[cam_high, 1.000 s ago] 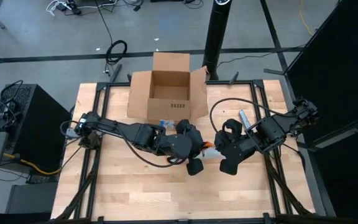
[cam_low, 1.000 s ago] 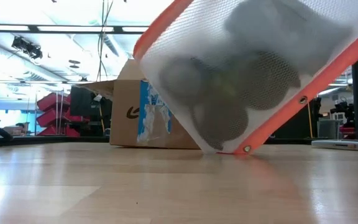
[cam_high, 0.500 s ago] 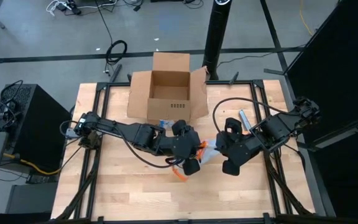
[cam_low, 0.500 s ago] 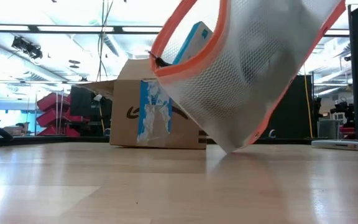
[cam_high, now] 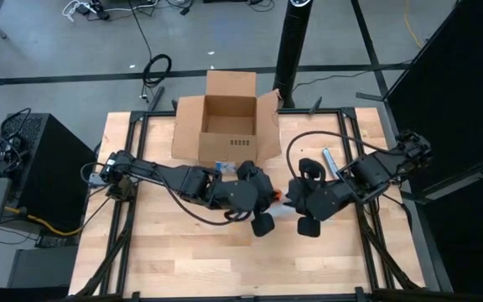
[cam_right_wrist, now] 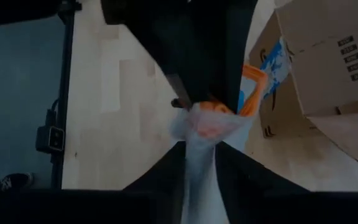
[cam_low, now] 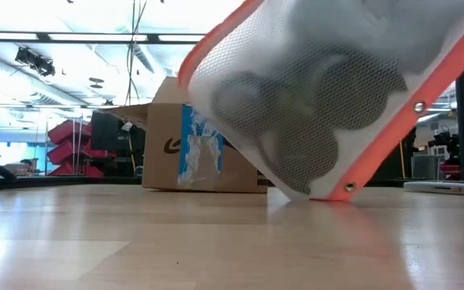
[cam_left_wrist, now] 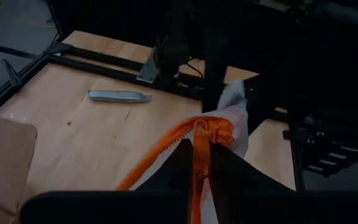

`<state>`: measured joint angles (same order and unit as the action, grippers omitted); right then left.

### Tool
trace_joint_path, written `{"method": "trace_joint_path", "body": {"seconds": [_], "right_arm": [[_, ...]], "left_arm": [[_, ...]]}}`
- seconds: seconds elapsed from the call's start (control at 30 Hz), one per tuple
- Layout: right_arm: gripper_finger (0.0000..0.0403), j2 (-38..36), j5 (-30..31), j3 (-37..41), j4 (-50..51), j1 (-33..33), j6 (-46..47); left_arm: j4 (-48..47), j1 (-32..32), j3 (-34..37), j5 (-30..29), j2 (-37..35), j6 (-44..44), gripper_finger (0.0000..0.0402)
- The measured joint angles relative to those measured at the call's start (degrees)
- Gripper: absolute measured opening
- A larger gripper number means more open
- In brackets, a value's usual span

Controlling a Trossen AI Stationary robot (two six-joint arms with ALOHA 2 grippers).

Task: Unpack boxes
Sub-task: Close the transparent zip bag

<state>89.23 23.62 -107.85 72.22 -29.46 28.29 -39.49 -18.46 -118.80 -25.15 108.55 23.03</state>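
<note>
Here pouch [cam_low: 321,105] hides box [cam_low: 192,149] partly.

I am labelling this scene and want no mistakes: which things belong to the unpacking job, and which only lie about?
Job in hand:
- box, flaps open
- pouch, gripped at its orange edge by the left gripper, with the right gripper at it

Lying about:
- silver tool on the table
- black pole behind the box
- black case beside the table

Box [cam_high: 227,117] sits at the table's [cam_high: 183,260] back edge; in front of it, pouch [cam_high: 282,201] hangs between left end effector [cam_high: 262,210] and right end effector [cam_high: 302,210].
</note>
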Motion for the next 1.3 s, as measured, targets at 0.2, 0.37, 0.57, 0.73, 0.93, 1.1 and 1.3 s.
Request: {"method": "trace_joint_path", "body": {"seconds": [0.2,0.37,0.57,0.73,0.93,1.1,1.3], "right_arm": [[0.0075,0.0,-0.3,1.5,0.1,1.9,1.9],[0.0006,0.0,-1.6,1.7,0.1,2.2,1.3],[0.0001,-1.3,-1.1,1.7,-0.7,1.7,0.9],[0.0001,-3.6,-0.2,1.7,-2.2,1.4,0.2],[0.0000,-6.3,0.9,1.7,-3.9,1.1,-0.5],[0.0000,-8.2,1.6,1.7,-4.7,1.1,-1.6],[0.0000,-11.7,3.9,1.7,-6.7,1.1,-3.1]], "left_arm": [[0.4,0.0,0.0,-0.1,-0.1,0.0,0.0018],[-0.4,0.3,0.0,-1.0,-0.2,-0.2,0.0019],[-3.0,0.5,0.0,-1.0,-0.3,-0.2,0.0019],[-4.3,0.4,0.0,-1.2,-0.3,0.5,0.0019],[-5.8,0.4,-0.1,-1.4,-0.3,1.3,0.0019],[-6.6,-0.2,-0.1,-1.4,-0.3,2.4,0.0019],[-10.0,-1.2,-0.1,-1.4,-0.3,4.5,0.0019]]}}
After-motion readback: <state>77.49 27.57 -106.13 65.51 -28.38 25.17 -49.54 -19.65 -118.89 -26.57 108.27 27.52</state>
